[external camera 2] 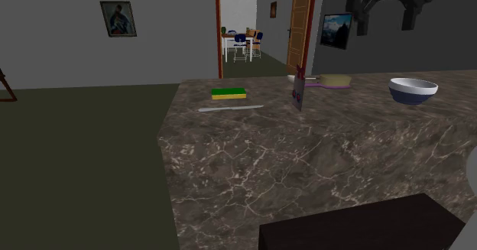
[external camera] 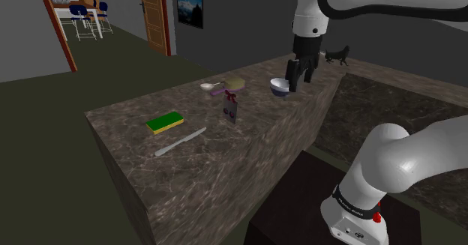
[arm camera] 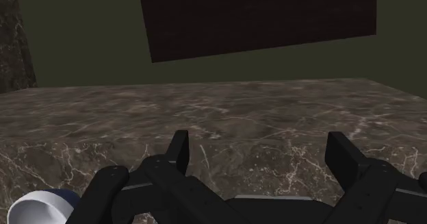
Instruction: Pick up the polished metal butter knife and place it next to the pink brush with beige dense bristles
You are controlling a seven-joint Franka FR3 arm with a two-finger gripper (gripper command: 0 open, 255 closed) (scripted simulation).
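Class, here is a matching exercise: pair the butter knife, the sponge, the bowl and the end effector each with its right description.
Things:
1 butter knife
2 sponge
3 bowl
4 end effector

Descriptions:
A green on top, yellow beneath
B black, fingers apart
C silvery, lying flat on the counter
D white inside, blue outside

Pairs: 1-C, 2-A, 3-D, 4-B

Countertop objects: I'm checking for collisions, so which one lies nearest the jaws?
The white-rimmed blue round bowl, just beside the black jaws; the metal butter knife and green sponge lie far off.
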